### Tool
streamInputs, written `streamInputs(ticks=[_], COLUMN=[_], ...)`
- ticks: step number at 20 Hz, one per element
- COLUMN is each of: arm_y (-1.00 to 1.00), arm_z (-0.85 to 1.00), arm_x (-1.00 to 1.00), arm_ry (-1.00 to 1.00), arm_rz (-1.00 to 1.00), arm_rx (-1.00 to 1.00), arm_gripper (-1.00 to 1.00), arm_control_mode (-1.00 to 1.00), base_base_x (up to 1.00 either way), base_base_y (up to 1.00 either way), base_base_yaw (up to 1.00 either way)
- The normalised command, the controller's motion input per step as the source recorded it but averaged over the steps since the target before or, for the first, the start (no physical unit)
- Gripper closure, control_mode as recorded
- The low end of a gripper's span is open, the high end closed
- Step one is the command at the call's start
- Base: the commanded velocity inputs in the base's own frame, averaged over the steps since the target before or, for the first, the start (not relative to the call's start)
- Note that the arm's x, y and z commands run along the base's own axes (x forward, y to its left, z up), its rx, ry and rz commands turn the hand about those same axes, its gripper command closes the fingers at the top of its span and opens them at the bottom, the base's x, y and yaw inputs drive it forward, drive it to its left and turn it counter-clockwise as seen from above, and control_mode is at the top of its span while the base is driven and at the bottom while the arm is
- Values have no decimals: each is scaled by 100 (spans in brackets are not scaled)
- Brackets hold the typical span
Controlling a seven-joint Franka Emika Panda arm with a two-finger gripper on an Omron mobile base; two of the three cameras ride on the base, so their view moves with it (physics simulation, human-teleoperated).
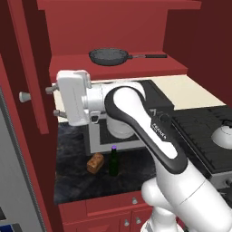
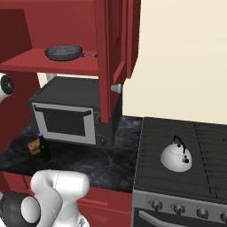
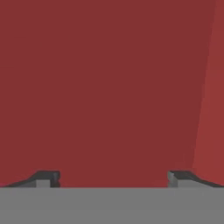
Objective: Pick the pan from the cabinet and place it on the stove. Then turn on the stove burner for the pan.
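Cabinet [image 1: 113, 27] doors open, pan [image 1: 108, 56] on shelf upper center, untouched; gripper [image 3: 113, 178] jaws wide, empty; pick, stove [image 2: 186, 146] placement, burner all left.

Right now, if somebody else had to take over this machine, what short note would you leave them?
Tool: open, holding nothing, facing a red cabinet surface close up.
Pan: on the open cabinet's shelf, handle pointing right, untouched.
Stove: a white kettle sits on its grates; knobs along the front.
Done: cabinet doors are open.
Left: grab the pan, set it on the stove, turn on its burner.
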Motion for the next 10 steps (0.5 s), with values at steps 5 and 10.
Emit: streamInputs(ticks=[5, 10], arm_y=[-42, -47], arm_z=[1, 10], arm_x=[-64, -52], arm_ry=[-36, -36], arm_rz=[0, 0], arm_rx=[-14, -17], arm_gripper=[-100, -100], arm_control_mode=[-100, -100], base_base_x=[0, 0], base_base_y=[0, 0], base_base_yaw=[0, 0])
